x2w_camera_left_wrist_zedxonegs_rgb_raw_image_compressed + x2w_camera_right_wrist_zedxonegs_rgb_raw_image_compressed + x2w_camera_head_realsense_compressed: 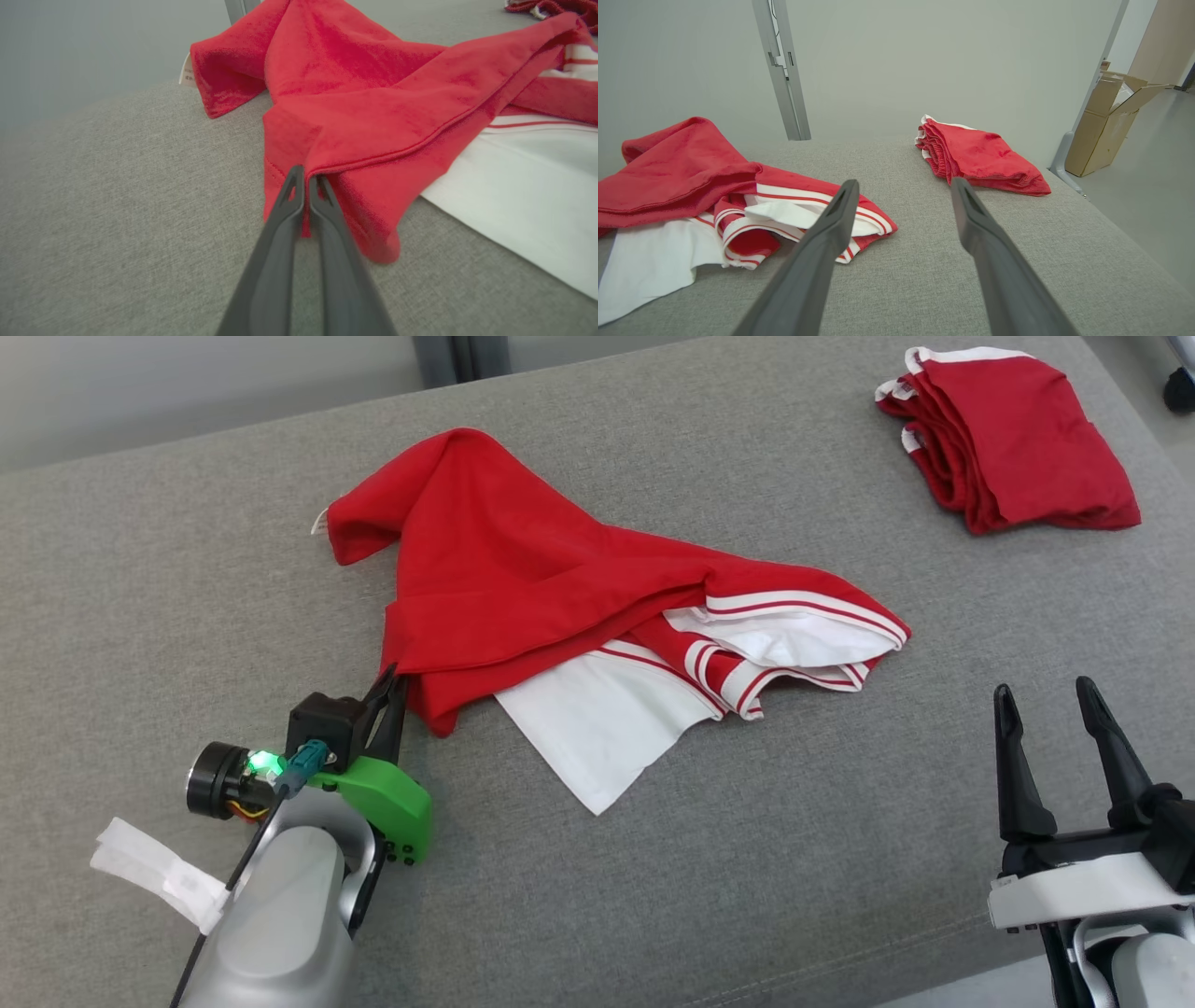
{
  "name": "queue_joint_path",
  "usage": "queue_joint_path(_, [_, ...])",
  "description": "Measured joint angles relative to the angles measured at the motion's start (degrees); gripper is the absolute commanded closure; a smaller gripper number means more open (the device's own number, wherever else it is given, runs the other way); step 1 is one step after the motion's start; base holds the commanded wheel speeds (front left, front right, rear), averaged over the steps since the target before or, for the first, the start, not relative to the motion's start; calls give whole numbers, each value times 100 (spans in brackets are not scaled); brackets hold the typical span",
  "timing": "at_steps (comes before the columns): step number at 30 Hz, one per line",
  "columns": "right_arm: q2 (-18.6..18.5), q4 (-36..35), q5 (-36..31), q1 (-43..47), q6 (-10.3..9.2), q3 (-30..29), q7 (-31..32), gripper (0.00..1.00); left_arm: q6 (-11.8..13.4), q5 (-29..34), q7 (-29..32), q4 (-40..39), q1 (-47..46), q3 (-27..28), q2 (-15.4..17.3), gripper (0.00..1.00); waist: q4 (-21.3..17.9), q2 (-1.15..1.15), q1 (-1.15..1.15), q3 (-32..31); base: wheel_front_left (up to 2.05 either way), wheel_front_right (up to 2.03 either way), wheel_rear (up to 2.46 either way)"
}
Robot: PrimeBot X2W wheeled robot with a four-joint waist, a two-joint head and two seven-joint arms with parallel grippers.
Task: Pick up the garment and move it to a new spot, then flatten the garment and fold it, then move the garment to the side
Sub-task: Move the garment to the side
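The garment (523,588) is red with white parts and striped edges, and it lies crumpled in the middle of the grey cushion (700,896). The left gripper (392,683) lies low at its near-left edge, fingers pinched on the red hem. The right gripper (1045,691) hovers wide open, apart from the garment.

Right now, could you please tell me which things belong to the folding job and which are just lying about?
For the job: crumpled red-and-white garment; left gripper, shut on it; right gripper, open and free.
Lying about: folded red garment; cardboard box; grey metal post.
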Motion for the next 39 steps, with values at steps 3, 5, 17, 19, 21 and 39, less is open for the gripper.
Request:
queue_joint_path(3, [45,31,0,129,0,-98,0,0,10,75,0,-252,11,-54,62,100,140,0,0,-66,0,0,0])
queue_joint_path(5, [53,47,-1,188,0,-109,0,0,92,230,0,-476,85,-108,143,100,212,0,0,-140,0,0,0])
queue_joint_path(17, [89,22,10,525,0,-294,0,0,578,666,260,-2209,2217,-591,511,100,793,0,0,-475,0,0,0])
queue_joint_path(19, [87,24,11,533,0,-286,0,0,624,584,337,-2339,2599,-582,532,100,890,0,0,-484,0,0,0])
queue_joint_path(21, [82,30,11,533,0,-268,0,0,686,497,357,-2359,2860,-542,531,100,953,0,0,-483,0,0,0])
queue_joint_path(39, [143,98,11,456,0,-179,0,0,232,48,2421,-4880,3440,-1128,573,0,673,0,0,-431,0,0,0])
